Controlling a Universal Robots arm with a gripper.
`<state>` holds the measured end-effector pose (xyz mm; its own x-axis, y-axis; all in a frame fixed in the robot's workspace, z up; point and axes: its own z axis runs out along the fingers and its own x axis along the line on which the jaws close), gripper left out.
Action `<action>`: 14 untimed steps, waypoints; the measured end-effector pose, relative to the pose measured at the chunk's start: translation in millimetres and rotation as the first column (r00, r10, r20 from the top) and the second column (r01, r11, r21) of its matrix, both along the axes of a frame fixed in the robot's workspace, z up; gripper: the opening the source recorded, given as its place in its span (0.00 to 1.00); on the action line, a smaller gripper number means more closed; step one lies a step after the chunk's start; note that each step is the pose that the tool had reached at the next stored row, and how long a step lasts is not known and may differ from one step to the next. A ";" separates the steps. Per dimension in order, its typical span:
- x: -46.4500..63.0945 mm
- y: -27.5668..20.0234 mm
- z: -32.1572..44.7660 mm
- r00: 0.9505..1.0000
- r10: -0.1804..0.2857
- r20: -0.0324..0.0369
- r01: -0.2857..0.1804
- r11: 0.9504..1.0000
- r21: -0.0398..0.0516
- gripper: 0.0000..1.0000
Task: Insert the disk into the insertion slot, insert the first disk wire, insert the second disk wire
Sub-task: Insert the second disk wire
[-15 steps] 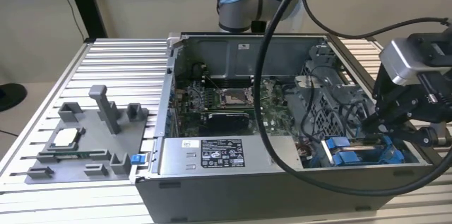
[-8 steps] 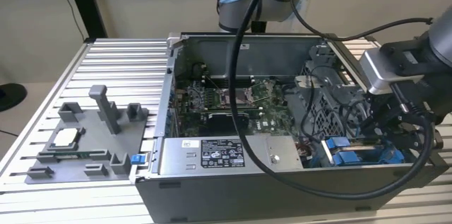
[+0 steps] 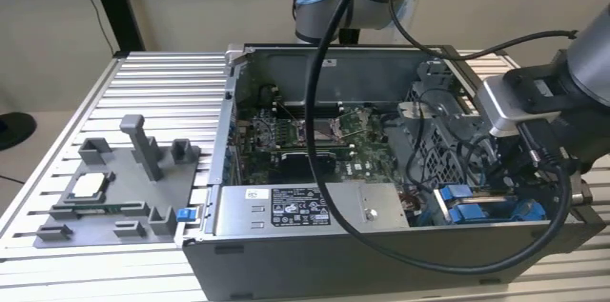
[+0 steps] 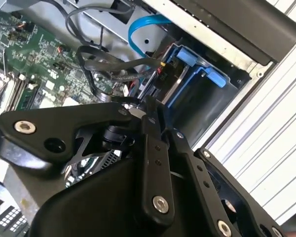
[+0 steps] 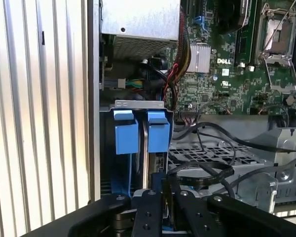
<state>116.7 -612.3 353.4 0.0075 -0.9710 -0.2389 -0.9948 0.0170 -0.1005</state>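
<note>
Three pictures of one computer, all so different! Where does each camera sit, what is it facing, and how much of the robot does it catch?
Exterior view: off the arm, above the table, looking down into the open computer case; arm and cables show.
First wrist view: rides on the arm, facing the blue tabs and motherboard; the gripper fills the foreground.
Second wrist view: also on the arm, facing the blue-railed insertion slot; the gripper shows.
Both wrist views share gripper, slot and motherboard.

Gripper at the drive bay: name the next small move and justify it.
Probably ease the gripper straight down toward the disk: the disk already sits between the insertion slot's blue tabs, and the shut fingers pinch a dark wire just above it.
</note>
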 end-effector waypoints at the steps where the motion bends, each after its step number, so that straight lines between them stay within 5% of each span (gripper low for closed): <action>1: 0.0 0.0 0.0 1.000 0.000 0.000 0.000 1.000 0.000 0.00; 6: -0.1 0.0 -0.4 1.000 0.000 0.002 0.000 1.000 0.001 0.00; 9: -0.5 0.7 -2.0 1.000 0.000 0.027 0.000 1.000 0.001 0.00; 14: -4.1 3.5 -4.2 0.999 -0.003 0.052 0.003 1.000 -0.001 0.00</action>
